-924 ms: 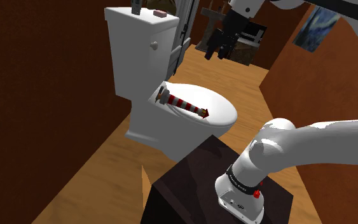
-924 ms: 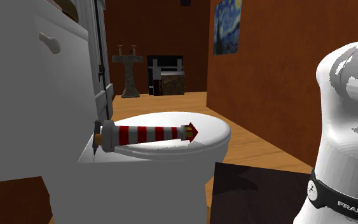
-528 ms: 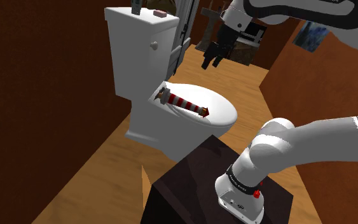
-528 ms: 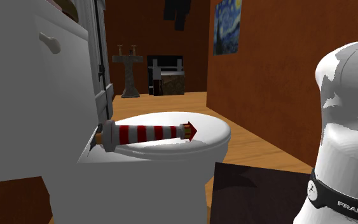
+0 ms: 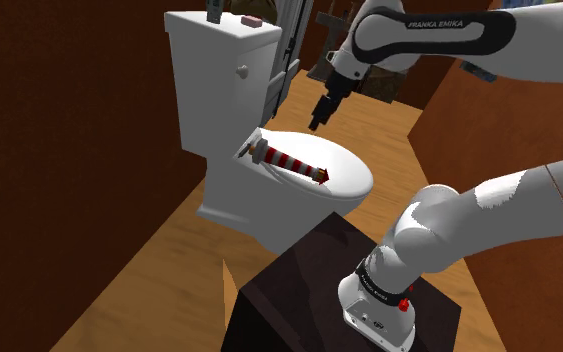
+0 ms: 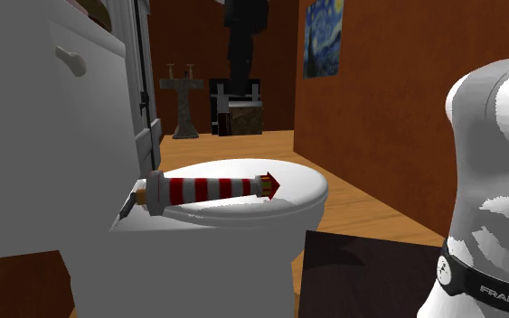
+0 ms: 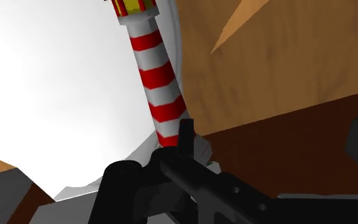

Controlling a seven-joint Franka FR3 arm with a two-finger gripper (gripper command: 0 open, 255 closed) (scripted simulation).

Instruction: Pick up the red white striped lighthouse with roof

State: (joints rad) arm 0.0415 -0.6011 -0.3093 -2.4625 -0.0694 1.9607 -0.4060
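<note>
1. Your target is the red-and-white banded lighthouse [image 6: 212, 190]. It has a grey base and a dark red pointed roof, and the wrist view shows a yellow-and-red patch past the stripes.
2. You'll see the glossy porcelain-look toilet [image 5: 219, 90] is plain white all over.
3. Your gripper [image 5: 316, 124] is solid black. The arm [image 5: 529, 200] is white with dark joints, and a black band with white lettering rings its base.
4. The box stand [image 5: 289, 300] is near-black with a maroon tinge.
5. The floor [image 5: 159, 270] is orange-brown wood grain, and the walls [image 5: 69, 130] are deep red-brown.
6. The wall picture [image 6: 325, 38] swirls blue and yellow.
</note>
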